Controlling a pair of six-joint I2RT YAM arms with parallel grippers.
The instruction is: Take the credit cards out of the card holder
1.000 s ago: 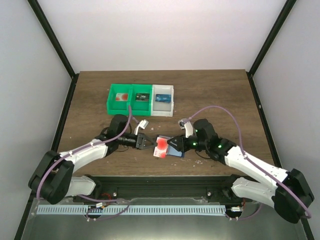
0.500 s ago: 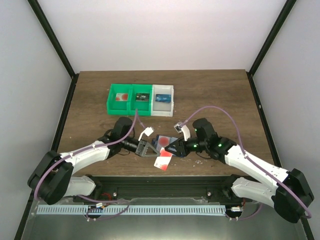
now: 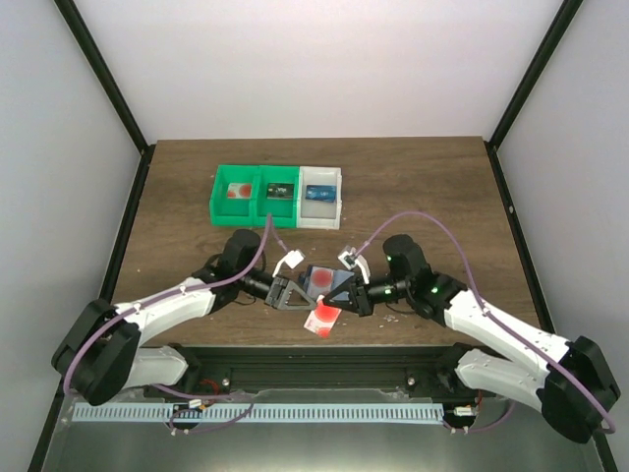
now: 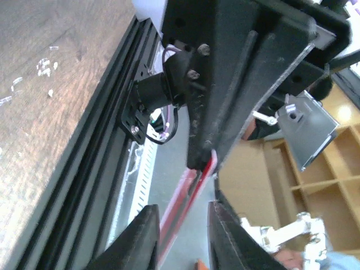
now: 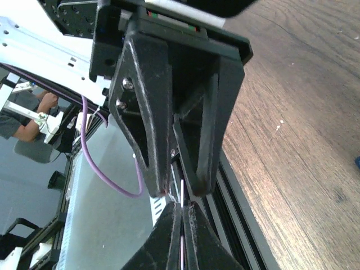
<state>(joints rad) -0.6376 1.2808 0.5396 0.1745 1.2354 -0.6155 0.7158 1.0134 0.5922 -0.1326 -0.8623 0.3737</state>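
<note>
The dark navy card holder (image 3: 321,280) lies on the table below my two grippers, a red spot showing through its pocket. A whitish-pink credit card (image 3: 322,317) with a red spot is held in the air by my right gripper. My right gripper (image 3: 344,293) is shut on the card; in the right wrist view its fingers (image 5: 181,207) pinch a thin pale edge. My left gripper (image 3: 286,293) is open. In the left wrist view its jaws (image 4: 183,209) stand either side of the red card edge (image 4: 188,197) without touching it.
A green bin (image 3: 257,194) and a white bin (image 3: 321,197) stand at the back of the table, each with a card inside. The black rail (image 3: 314,354) runs along the near edge, right under the hanging card.
The holder stayed on the table, and my right gripper took hold of the card. My left gripper was holding the card and opened to let it go.
</note>
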